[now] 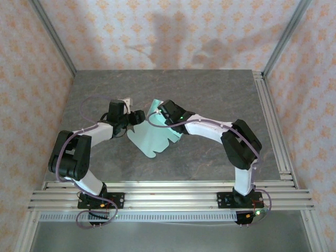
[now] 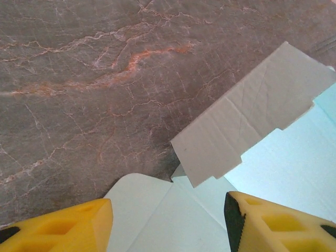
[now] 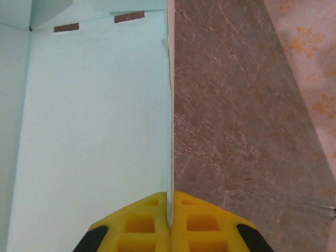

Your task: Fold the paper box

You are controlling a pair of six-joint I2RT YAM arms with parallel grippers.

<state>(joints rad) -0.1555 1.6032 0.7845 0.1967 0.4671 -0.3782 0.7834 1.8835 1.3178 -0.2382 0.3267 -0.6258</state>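
Pinching one raised panel of paper box edge-on w/ right gripper: jaws closed tight, thin card edge running straight betw. the yellow pads. Lies mid-table, betw. both grippers, part flat on the surface, part lifted. Left gripper just beside blank's left side, fingers spread over a flat flap, grasping nothing.

For this step, by judgement: hold right pinch firm as anchor, no tugging. Bring left down on the flat panel close to the score line, not mid-panel. Press along the crease so fold follows the score and not a fresh kink. Go slow near cut-outs, since thin card prob. buckles or tears there.

Card: pale mint, matte, smooth. Stepped flap w/ notched edge, greyish-white on its visible face, faint crease marks. Two small slots near a corner fold. Table: dark grey stone look, pale veins, rust-coloured streak; prob. slick, so blank may slide.
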